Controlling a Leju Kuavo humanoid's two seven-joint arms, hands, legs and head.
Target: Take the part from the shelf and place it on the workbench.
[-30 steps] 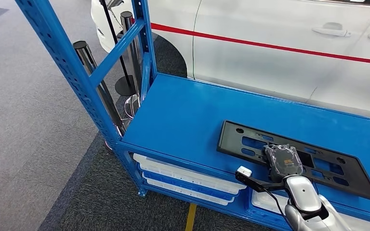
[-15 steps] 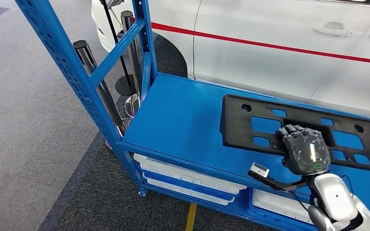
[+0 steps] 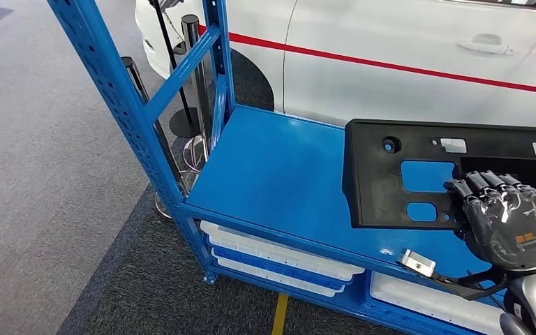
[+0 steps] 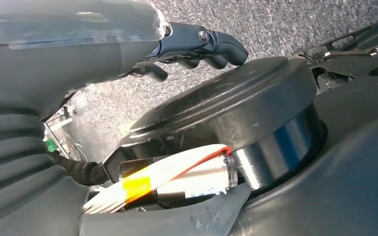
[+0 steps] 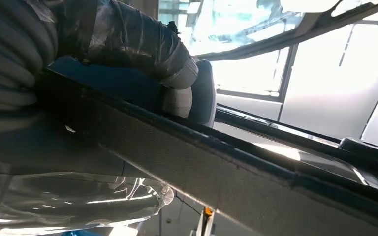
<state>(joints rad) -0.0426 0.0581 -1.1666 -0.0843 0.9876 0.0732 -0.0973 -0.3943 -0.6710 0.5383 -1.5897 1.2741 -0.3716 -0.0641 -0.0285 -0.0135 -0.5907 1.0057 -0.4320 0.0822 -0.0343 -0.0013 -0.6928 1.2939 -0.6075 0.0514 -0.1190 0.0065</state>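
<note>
Black part [image 3: 419,174] in right hand [image 3: 506,220]; possibly white trays [image 3: 279,259] under shelf [image 3: 279,174].

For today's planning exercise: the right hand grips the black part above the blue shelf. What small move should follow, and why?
Probably keep lifting and draw it back: the black part is tilted up in the right hand but still overhangs the blue shelf, so it needs to clear before carrying.

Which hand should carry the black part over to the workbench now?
Right. The right hand already grips the black part lifted above the blue shelf; the left hand hangs by the floor.
</note>
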